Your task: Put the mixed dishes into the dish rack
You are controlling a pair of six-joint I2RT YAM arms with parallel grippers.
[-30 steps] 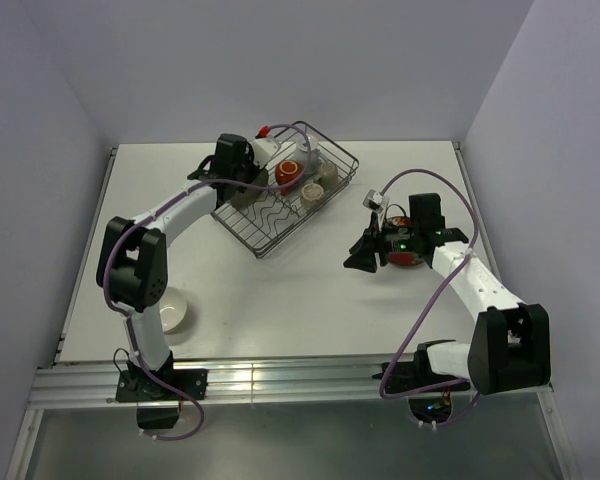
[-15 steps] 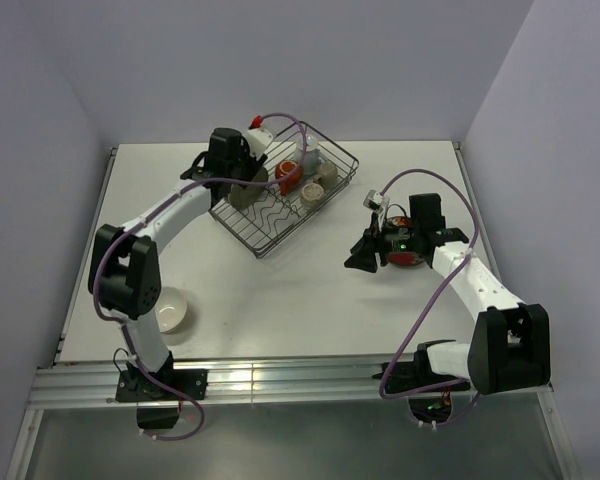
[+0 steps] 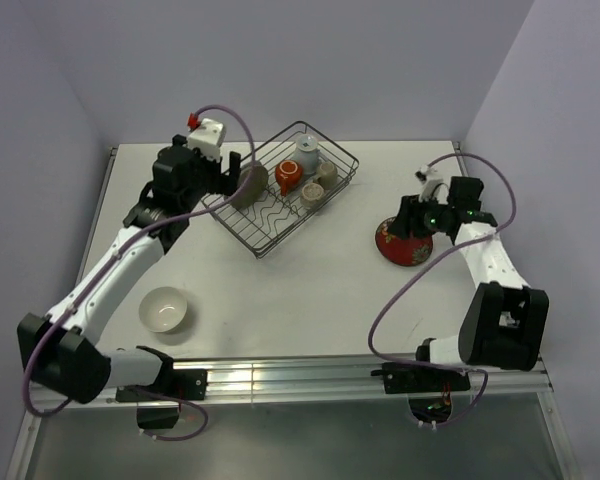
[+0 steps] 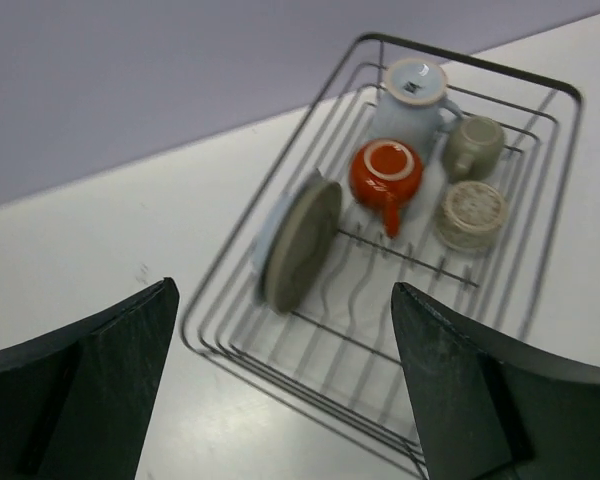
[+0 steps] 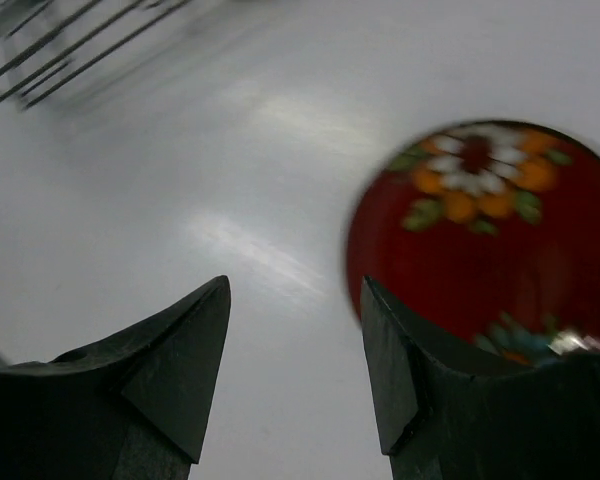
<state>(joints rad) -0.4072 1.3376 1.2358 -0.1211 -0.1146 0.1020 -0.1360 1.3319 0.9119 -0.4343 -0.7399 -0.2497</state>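
Note:
The dish rack [image 3: 332, 150] stands at the back middle of the table. An olive-grey plate [image 4: 302, 240] stands on edge in it, with a pale plate [image 4: 264, 236] just behind. Also in the rack [image 4: 540, 88] are an orange-red mug [image 4: 385, 175], a blue-grey cup [image 4: 410, 95] and two small cups [image 4: 472, 212]. My left gripper [image 3: 228, 178] hangs open at the rack's left end, empty [image 4: 285, 330]. A red floral plate [image 3: 405, 245] lies on the table at the right. My right gripper [image 3: 407, 216] is open over its far edge, beside the plate [image 5: 490, 240], holding nothing [image 5: 295, 290].
A cream bowl [image 3: 165, 309] sits on the table near the front left, close to the left arm's base. The table's raised edges run along the left and right sides, with lilac walls behind.
My left gripper opened, let go of the olive-grey plate in the rack and drew back to the left. My right arm swung right and back, uncovering the red floral plate.

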